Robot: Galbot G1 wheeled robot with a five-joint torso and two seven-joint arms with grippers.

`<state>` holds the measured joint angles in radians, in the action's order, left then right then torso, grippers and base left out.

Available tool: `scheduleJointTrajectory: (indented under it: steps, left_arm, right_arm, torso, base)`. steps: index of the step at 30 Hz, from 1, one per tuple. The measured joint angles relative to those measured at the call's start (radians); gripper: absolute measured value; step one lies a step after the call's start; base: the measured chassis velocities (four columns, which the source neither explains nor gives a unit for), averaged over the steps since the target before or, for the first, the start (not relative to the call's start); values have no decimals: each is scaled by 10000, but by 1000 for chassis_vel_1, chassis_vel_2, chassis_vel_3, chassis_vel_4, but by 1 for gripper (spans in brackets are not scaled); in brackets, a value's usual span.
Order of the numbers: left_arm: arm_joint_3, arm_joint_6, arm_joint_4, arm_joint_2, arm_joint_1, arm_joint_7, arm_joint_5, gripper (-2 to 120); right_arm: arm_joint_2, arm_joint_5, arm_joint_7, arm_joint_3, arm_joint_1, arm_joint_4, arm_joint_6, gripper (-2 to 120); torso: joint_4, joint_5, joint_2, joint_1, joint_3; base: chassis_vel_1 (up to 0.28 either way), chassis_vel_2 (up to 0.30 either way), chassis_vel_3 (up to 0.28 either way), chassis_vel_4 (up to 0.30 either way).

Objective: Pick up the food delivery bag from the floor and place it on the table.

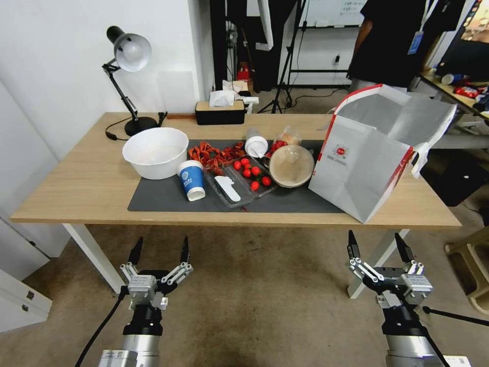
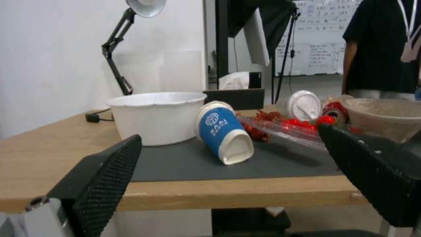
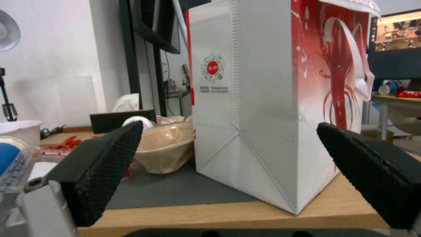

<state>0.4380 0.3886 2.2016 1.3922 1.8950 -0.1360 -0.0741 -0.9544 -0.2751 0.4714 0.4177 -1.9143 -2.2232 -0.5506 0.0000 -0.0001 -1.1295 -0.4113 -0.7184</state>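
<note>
Food delivery bag (image 1: 364, 168) stands upright on the tabletop (image 1: 76, 188), at its right end, with one bottom corner on the dark grey mat (image 1: 168, 199) and the rest on bare wood, its near corner close to the front edge. Its top gapes open, showing the silver lining, and a white strap handle (image 1: 425, 150) hangs down the side away from the mat. Just beside the bag, on the mat, a clear domed bowl (image 1: 291, 165) stands upright, and beyond that sit a clear tray of cherry tomatoes (image 1: 252, 173), a blue paper cup (image 1: 192, 179) lying over, and a white bowl (image 1: 155, 152). A black desk lamp (image 1: 127, 76) stands at the far corner, well apart from the bag. The right gripper (image 1: 379, 244) hangs in front of the tabletop edge, below the bag and clear of it, above the floor (image 1: 265, 300); its fingers are spread wide with nothing between them. The left gripper (image 1: 160, 250) hangs likewise off the front edge, well apart from the bag, below the blue cup, fingers also spread wide and holding nothing.
</note>
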Motion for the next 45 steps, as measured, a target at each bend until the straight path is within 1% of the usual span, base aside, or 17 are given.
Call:
scheduleJointTrajectory:
  steps: [7,19,37,45]
  left_arm:
    - [7,28,-2,-22,49,4,-30,100]
    - [-32,40,31,148,94,-14,57,100]
    - [16,148,80,124,155,-81,112,100]
    - [30,229,89,140,208,-90,129,100]
  right_arm:
    - [13,61,-290,-70,138,194,-40,100]
    - [-67,126,-384,-223,248,252,-91,100]
    - [-418,346,-515,-556,325,248,-29,100]
    - [-455,405,-582,-618,388,206,-29,100]
  torso:
    - [0,0,1,-1,0]
    - [0,1,1,-1,-1]
    - [0,0,1,-1,0]
    - [0,1,1,-2,0]
  base:
    - [0,0,0,0]
    - [0,0,0,0]
    - [0,0,0,0]
    - [0,0,0,0]
